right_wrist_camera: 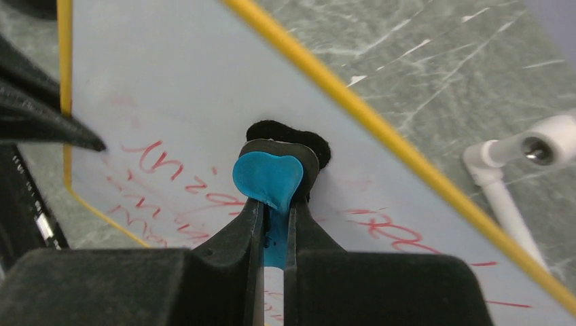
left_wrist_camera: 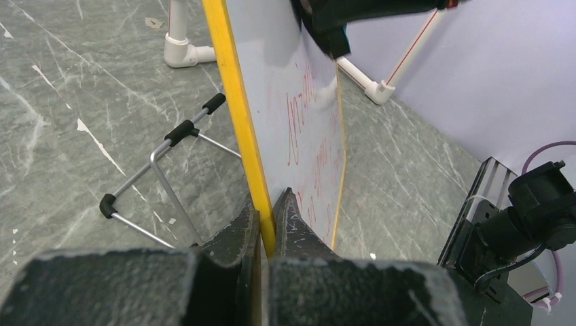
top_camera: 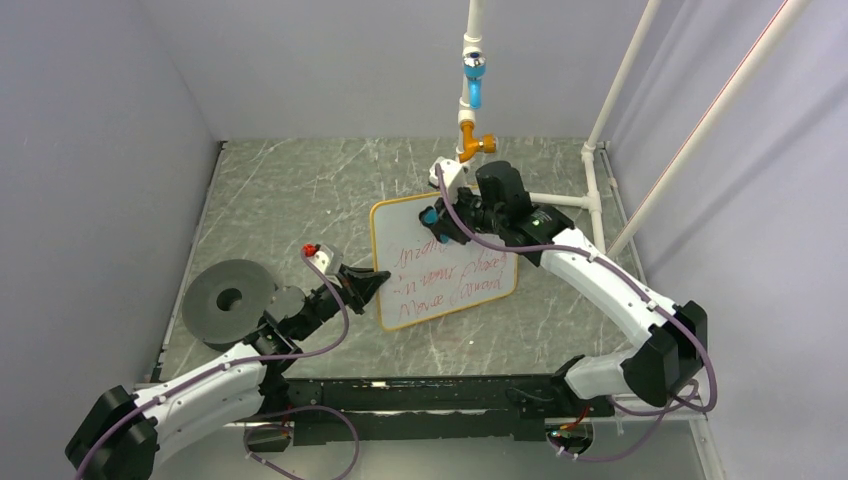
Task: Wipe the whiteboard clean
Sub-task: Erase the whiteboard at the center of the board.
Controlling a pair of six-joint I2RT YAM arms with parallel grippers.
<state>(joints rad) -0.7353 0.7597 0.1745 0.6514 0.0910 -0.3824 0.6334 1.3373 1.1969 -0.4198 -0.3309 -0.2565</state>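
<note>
Leaning board: the board [top_camera: 440,285] [left_wrist_camera: 285,81] [right_wrist_camera: 170,88] is standing tilted on the worktop [top_camera: 300,190], about mid-worktop, with its face turning toward the arms.
Writing: red lines of script [top_camera: 445,275] [right_wrist_camera: 156,159] are covering the middle and lower part of the board; the strip along the board's top edge is showing bare white.
Left hand: the left hand [top_camera: 375,285] [left_wrist_camera: 270,200] is clenching on the board's yellow frame [left_wrist_camera: 234,102] at the board's left edge, one finger on the face and one behind.
Right hand: the right hand [top_camera: 445,225] [right_wrist_camera: 272,204] is grasping the eraser [top_camera: 430,215] [right_wrist_camera: 267,175] by its blue back, near the board's upper left corner.
Eraser: its black pad is pressing flat against the board's face, just above the top line of script.
Stand: a wire stand [left_wrist_camera: 163,153] with black tips is lying on the worktop just behind the board.
Roll: a grey roll [top_camera: 228,297] is lying flat well to the left of the board.
Pipe: a white pipe [top_camera: 560,200] [right_wrist_camera: 502,197] is running along the worktop behind the board's right side.
</note>
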